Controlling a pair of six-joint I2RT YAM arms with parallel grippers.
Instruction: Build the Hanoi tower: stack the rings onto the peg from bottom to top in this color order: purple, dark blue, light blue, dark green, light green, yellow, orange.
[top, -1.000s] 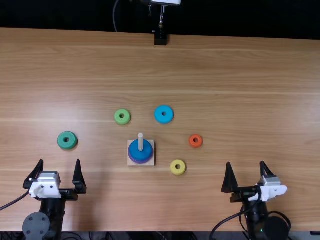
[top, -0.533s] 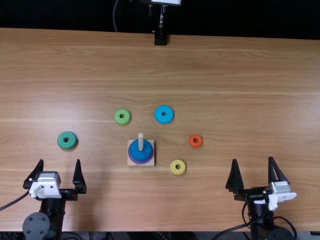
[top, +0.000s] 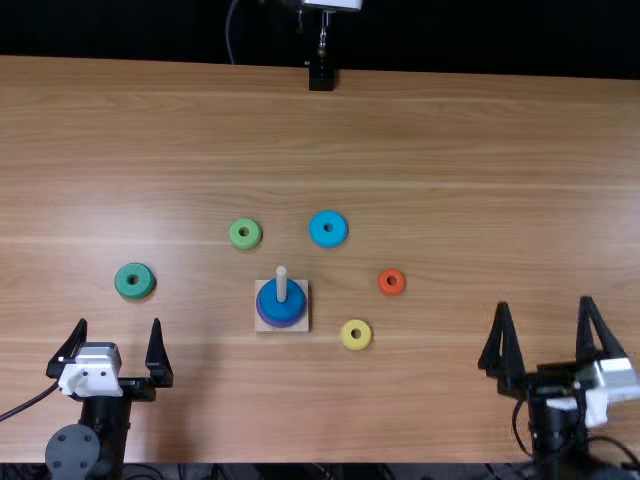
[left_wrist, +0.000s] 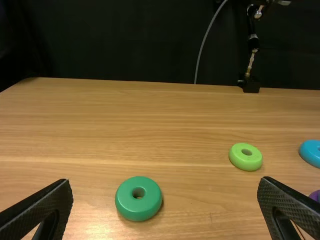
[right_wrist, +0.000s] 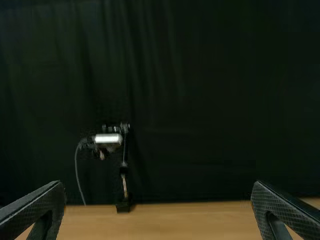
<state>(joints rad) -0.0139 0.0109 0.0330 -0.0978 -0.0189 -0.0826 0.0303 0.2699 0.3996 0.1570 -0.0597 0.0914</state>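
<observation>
L gripper (top: 119, 322), near edge: jaws wide, nothing in it. R gripper (top: 545, 301), near edge, other side: also wide, w/ nothing betw. its fingers. Next out, yellow ring (top: 347, 339) flat on the table (top: 480, 180), just beside the wood base (top: 303, 324). On the base, purple ring (top: 282, 326) at bottom, dk blue ring (top: 281, 312) on top of it, both round the peg (top: 281, 285); order OK so far. About level w/ the base, orange ring (top: 391, 290) to the R & dk green ring (top: 134, 291) well off to the L. Farther out, lt green ring (top: 244, 243), then lt blue ring (top: 328, 240), flat, beyond the peg. Lt blue looks next. Either arm prob. OK; w/ R, come in high over orange & yellow so neither gets nudged. Straddle lt blue evenly, fingertips low but off the wood, squeeze on its outer rim so it doesn't tip. Lift straight up, hole clear of peg top, before going across. Line hole up over peg, keep ring level, lower slowly; if it snags, back up & re-center, don't push. Open only when it sits flat on dk blue, then rise straight up so fingers don't drag the stack.
</observation>
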